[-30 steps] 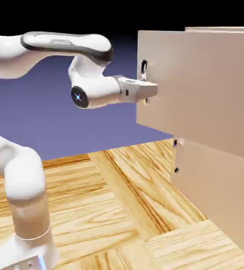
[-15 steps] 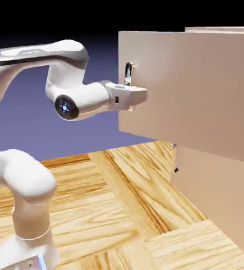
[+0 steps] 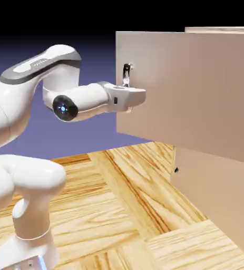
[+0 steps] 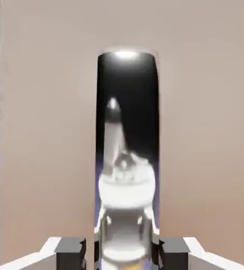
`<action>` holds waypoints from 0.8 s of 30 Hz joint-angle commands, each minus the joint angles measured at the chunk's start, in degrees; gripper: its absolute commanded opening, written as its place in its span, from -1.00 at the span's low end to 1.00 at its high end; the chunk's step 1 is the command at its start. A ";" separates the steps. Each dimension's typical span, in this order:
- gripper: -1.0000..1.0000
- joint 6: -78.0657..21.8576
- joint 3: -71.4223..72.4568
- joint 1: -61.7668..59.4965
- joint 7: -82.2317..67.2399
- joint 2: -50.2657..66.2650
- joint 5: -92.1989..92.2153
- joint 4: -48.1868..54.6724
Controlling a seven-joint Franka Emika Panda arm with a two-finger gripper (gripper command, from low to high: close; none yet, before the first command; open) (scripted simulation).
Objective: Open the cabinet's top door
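- Worktop [image 3: 124,211]: pale wood planks across the near ground, running right up to the cabinet's foot
- Arm [image 3: 23,174]: white, rising from the lower left, bent over and reaching level to the right
- Gripper [image 3: 136,98]: at the left edge of the door, just under the upper end of the handle; in the hand view its two grey fingers [image 4: 71,252] sit either side of the bar, pinching the handle
- Handle [image 4: 127,147]: dark glossy upright bar, mirroring the gripper; it fills the middle of the hand view against the beige panel
- Door [image 3: 187,89]: upper beige-pink panel, swung out from the cabinet; its free left edge stands well out to the left of the lower panel
- Cabinet [image 3: 224,195]: tall, at the right; lower panel shut
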 commanded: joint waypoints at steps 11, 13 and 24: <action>-1.00 -13.28 2.90 -13.10 6.61 -0.75 -3.20 -2.64; -1.00 -17.62 3.67 -17.26 8.46 -1.16 -4.29 -3.37; -1.00 -44.41 -0.69 -38.44 19.95 -9.44 -19.52 -6.92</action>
